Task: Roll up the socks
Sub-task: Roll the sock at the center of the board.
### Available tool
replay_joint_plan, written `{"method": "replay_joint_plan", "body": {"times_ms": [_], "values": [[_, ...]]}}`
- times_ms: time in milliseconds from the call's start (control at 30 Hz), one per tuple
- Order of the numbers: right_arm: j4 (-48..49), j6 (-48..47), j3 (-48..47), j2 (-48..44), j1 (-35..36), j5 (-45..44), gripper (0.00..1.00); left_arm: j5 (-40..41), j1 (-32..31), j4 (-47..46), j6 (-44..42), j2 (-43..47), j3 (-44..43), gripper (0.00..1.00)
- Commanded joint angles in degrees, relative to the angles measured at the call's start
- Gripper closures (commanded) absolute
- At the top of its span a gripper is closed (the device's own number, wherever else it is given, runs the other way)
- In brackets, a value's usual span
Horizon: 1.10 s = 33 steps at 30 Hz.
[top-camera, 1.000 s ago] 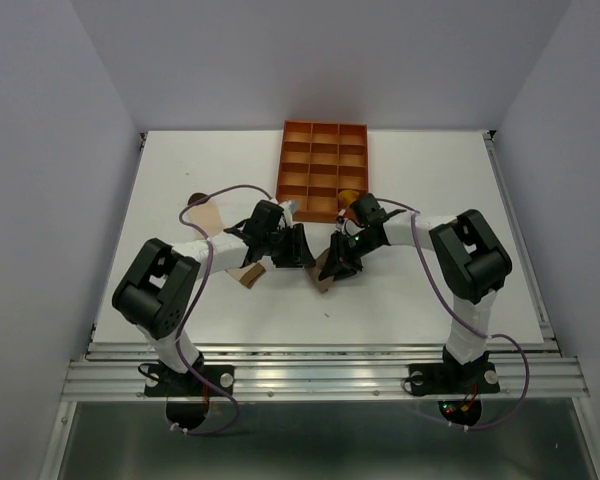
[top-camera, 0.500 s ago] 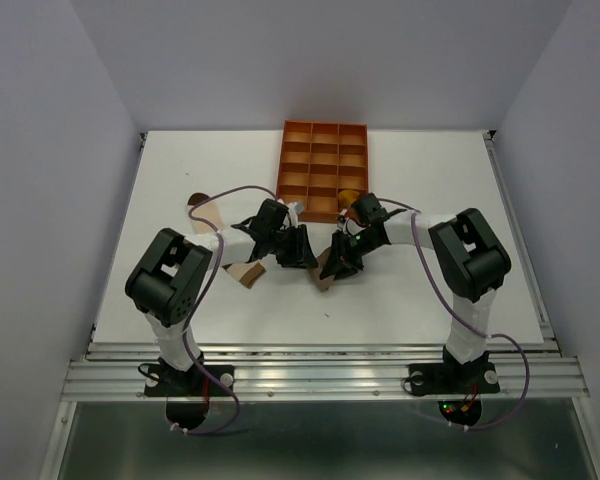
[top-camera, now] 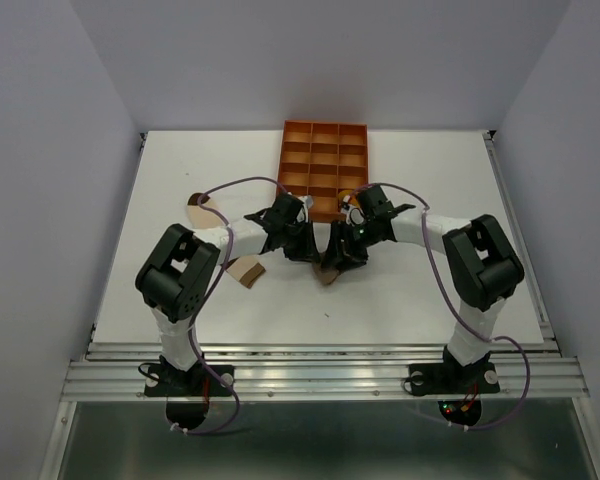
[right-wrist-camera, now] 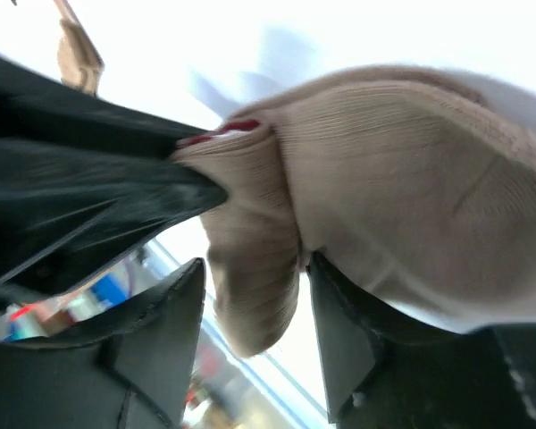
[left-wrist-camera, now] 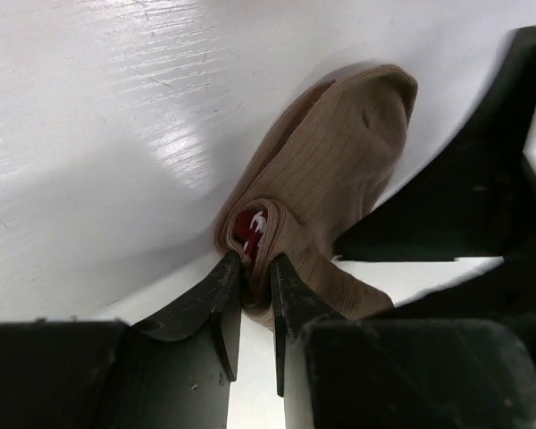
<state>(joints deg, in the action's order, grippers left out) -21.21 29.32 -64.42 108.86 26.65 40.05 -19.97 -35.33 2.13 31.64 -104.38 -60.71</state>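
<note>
A taupe-brown sock (top-camera: 327,273) lies partly rolled on the white table between both grippers. In the left wrist view the sock (left-wrist-camera: 335,170) shows a red-and-white mark inside its cuff. My left gripper (left-wrist-camera: 257,265) is shut on the cuff edge and also shows in the top view (top-camera: 305,247). My right gripper (right-wrist-camera: 255,264) has a thick fold of the same sock (right-wrist-camera: 402,188) between its fingers; it also shows in the top view (top-camera: 338,250). A cream sock (top-camera: 246,271) lies to the left. The mustard-yellow sock is mostly hidden.
The orange gridded tray (top-camera: 323,168) stands just behind the grippers at the table's far middle. A piece of light fabric with a brown toe (top-camera: 197,201) lies at the far left. The two grippers are almost touching each other.
The left gripper has closed and the right one has opened over the taupe sock. The left arm has swung right and its elbow has moved toward the table. The cream sock has not moved.
</note>
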Motion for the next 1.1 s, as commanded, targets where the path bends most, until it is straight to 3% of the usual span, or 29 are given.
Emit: {"method": "replay_joint_plan", "body": {"times_ms": [0,33,167,400,500,833,1067], "values": [[1.26,-7.77,0.61,-9.61,1.37,-8.31,0.36,5.9,-0.44,7.35,-1.05,-1.88,-1.34,1.0],[1.96,-8.83,1.05,-12.5,1.9,-9.98,0.3,6.08,-0.53,8.75,-1.14,-1.97,-1.69,1.0],[3.37,-12.7,2.81,-17.44,5.86,-15.07,0.24,6.08,-0.79,9.99,-1.14,-1.79,-2.57,1.0],[5.3,-17.1,6.67,-25.26,14.21,-26.77,0.25,5.38,-1.05,11.49,-0.53,-1.79,-3.01,1.0],[5.65,-17.28,8.08,-26.24,15.53,-27.84,0.26,4.68,-1.14,11.58,-0.61,-1.79,-2.84,1.0],[4.43,-20.88,6.25,-22.91,24.92,-42.14,0.27,3.53,-1.67,11.76,-0.96,-1.62,-2.93,1.0],[1.79,-21.94,4.13,-17.98,27.66,-49.18,0.3,2.92,-1.58,11.84,-1.23,-2.14,-3.28,1.0]]}}
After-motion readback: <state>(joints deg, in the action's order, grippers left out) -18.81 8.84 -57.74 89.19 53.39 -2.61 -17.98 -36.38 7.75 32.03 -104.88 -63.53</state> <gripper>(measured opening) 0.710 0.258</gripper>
